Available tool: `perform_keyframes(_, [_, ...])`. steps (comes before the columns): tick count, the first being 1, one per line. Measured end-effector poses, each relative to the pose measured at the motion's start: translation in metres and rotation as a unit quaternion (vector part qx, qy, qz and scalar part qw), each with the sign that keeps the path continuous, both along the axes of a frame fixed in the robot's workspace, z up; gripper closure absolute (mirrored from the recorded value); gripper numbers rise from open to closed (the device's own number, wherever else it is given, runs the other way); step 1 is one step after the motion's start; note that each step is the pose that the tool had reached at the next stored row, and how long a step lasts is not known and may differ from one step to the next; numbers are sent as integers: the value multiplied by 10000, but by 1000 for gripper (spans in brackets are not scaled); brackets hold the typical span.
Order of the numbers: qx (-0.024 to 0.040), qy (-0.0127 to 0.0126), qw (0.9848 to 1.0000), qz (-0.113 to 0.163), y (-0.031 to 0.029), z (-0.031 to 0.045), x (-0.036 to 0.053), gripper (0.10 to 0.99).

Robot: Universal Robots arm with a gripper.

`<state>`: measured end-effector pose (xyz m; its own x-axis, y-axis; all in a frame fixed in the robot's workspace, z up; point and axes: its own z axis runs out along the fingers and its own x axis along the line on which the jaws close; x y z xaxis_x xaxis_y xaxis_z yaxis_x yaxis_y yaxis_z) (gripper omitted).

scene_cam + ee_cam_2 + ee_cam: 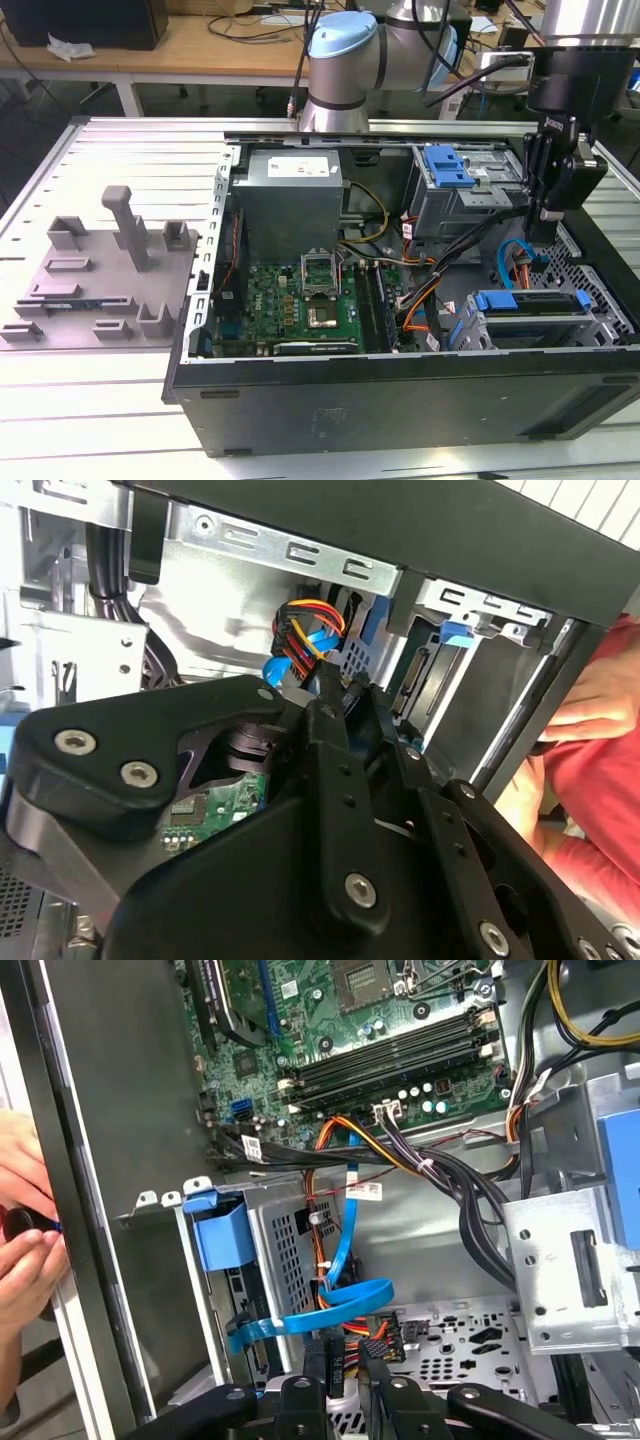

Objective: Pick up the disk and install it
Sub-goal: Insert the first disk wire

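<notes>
The disk (528, 310) with its blue rails sits in the drive cage (603, 318) at the case's front corner, on the exterior view's right. Its blue rail end (220, 1228) and dark edge (240, 1295) show in the first wrist view, its grey end (418, 685) in the second. My gripper (545, 212) hangs inside the case just behind the cage. In the first wrist view my gripper (343, 1380) appears part open and empty above a black cable connector (328, 1355) with red, orange and yellow wires. A blue flat cable (335, 1305) loops beside it.
The open computer case (400, 395) lies on a slatted metal table. A second blue latch (447, 165) tops the rear bay. A grey fixture (110, 270) stands on the exterior view's left. A person's hand (25, 1250) in a red sleeve (600, 790) rests at the case's outer wall.
</notes>
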<state>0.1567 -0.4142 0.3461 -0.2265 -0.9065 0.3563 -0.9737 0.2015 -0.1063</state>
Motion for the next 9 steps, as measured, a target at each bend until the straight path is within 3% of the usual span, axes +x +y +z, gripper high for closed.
perform_keyframes(4, [-81,0,10000,-24,28,-9,0,812])
perform_keyframes(6, [-106,0,9999,-31,31,-11,1,894])
perform_keyframes(9, [-140,0,9999,-36,32,-13,4,922])
